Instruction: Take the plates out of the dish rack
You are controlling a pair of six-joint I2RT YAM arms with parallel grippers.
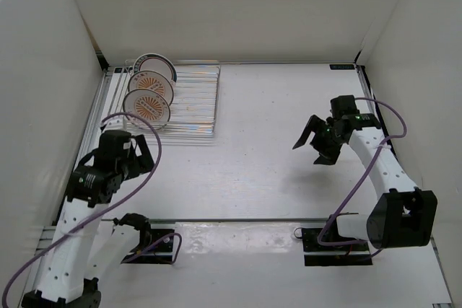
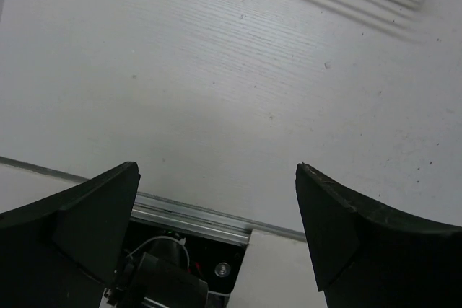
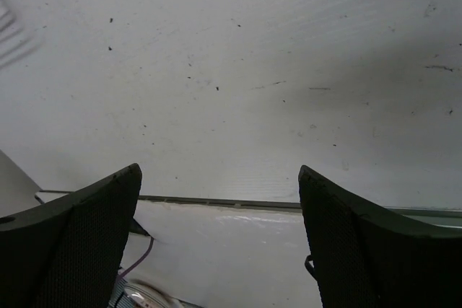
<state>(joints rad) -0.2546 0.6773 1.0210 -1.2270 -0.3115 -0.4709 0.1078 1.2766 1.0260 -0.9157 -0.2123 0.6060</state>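
Top view: dish rack (image 1: 193, 99) at the far left of the surface (image 1: 267, 156); three plates (image 1: 148, 91) upright in its left end.
Left wrist: left hand (image 2: 216, 171) spread wide above the surface; rack corner at top right.
Right wrist: right hand (image 3: 220, 171) spread wide above the surface.

Left arm (image 1: 72, 243), right arm (image 1: 382, 167): jaws apart

Three plates (image 1: 153, 86) stand upright in the silver dish rack (image 1: 196, 102)
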